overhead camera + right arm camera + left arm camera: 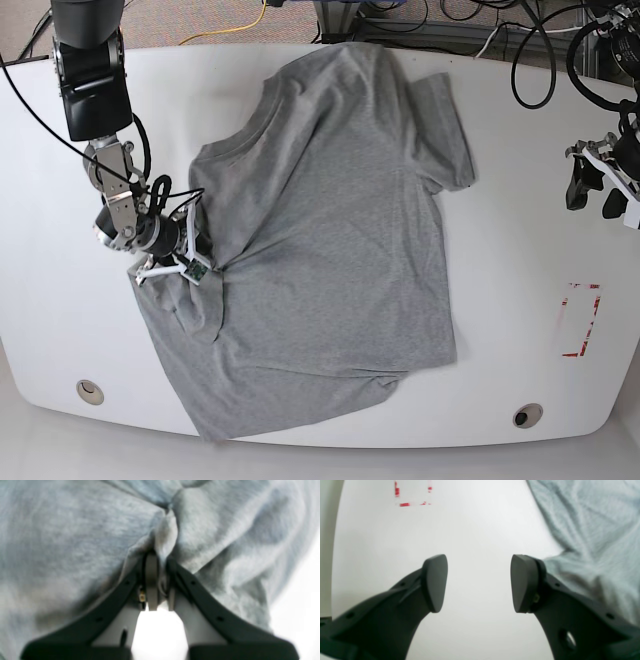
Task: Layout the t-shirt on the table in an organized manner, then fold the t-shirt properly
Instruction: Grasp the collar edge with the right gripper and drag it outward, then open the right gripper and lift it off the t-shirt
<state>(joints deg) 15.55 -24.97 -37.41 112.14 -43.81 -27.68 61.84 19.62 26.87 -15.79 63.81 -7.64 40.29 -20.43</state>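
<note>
Large glossy white desk (500, 300) with curved edges, seen from the base view. A large heather-grey short-sleeved jersey t-shirt (330, 230) lies spread but skewed across the middle of the desk, its collar toward the far left, one sleeve reaching toward the far edge and its hem running to the near edge. Relative to the t-shirt, bare desk surface lies open on both sides, the broader strip on the side holding a red tape rectangle outline (580, 320). Two small round metal grommets (527, 415) sit near the near edge of the desk, one at each end, just clear of the hem.

The right gripper (160, 585) is clenched on a bunched fold of the t-shirt at the sleeve beside the collar; the right wrist view shows fabric pinched between its fingers (151, 580) and gathered into creases around them. The left gripper (478, 582) is released, its dark fingers (436, 582) spread wide over bare desk with nothing between them; the t-shirt's edge lies just beside one finger. In the base view this gripper hangs at the desk's edge, well apart from the t-shirt, beyond the red tape rectangle outline.
</note>
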